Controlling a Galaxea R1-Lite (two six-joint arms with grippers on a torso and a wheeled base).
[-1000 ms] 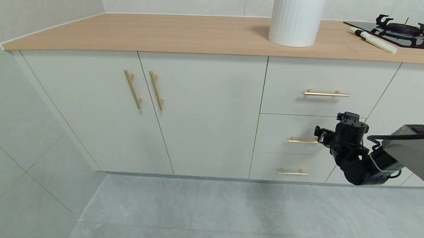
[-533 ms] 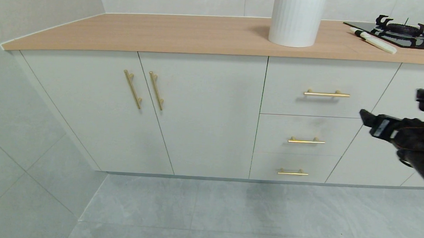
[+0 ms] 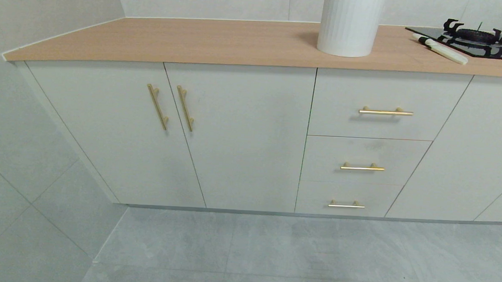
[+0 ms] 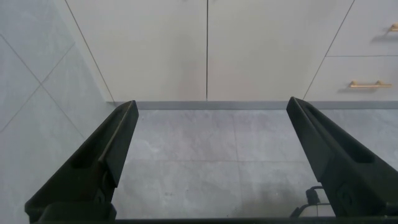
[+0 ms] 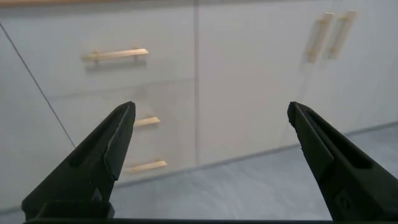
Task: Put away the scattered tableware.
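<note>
Evidently the right arm has backed off. A second ago the right gripper (image 5: 210, 107) sat just beside the middle drawer handle (image 3: 362, 167); half a second ago it was swinging away to the right. Now its wrist view looks at the drawer fronts from well apart, jaws spread wide and holding nothing. The left gripper (image 4: 211, 102) is held well back from the cabinets, pointing nearly level towards them, also released and empty.

All three drawers sit flush and shut, as they did in both earlier frames, so the visit to the handle left nothing open. The small shift of the whole head view is the camera's, not the counter's.

For the task, nothing is in hand. The one loose piece I can make out is a pale utensil (image 3: 439, 47) lying on the wooden countertop (image 3: 174, 38) at the far right, its end over the black hob (image 3: 475, 39). It may be a knife, though the view is too slight to be sure. It lies right of the white ribbed container (image 3: 349, 23). Probably the right arm will go for it next.
</note>
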